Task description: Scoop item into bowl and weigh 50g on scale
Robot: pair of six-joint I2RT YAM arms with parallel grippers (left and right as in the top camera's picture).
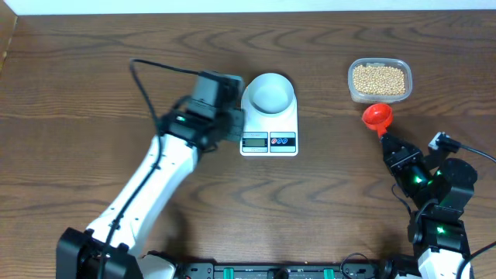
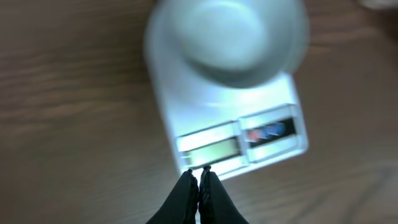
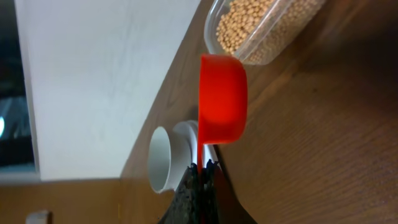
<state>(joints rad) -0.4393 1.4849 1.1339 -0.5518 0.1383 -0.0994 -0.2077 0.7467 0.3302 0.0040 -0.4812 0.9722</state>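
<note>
you look at a dark wood-grain table (image 1: 77,77), a smooth white plastic scale (image 1: 269,124), a clear plastic tub (image 1: 380,99) and a glossy red plastic scoop (image 1: 377,116).

White left arm (image 1: 147,186) with black claw (image 2: 199,175), cable (image 1: 163,66), green lights (image 1: 180,120).

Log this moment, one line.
left jaws: shut, by scale | right jaws: shut on scoop | bowl: empty, on scale | beans: in tub

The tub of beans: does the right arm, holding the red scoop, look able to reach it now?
Probably yes. The right gripper is shut on the handle of the red scoop, which hangs just short of the clear tub with nothing between them, and the tub looks lidless, its beans exposed.
</note>
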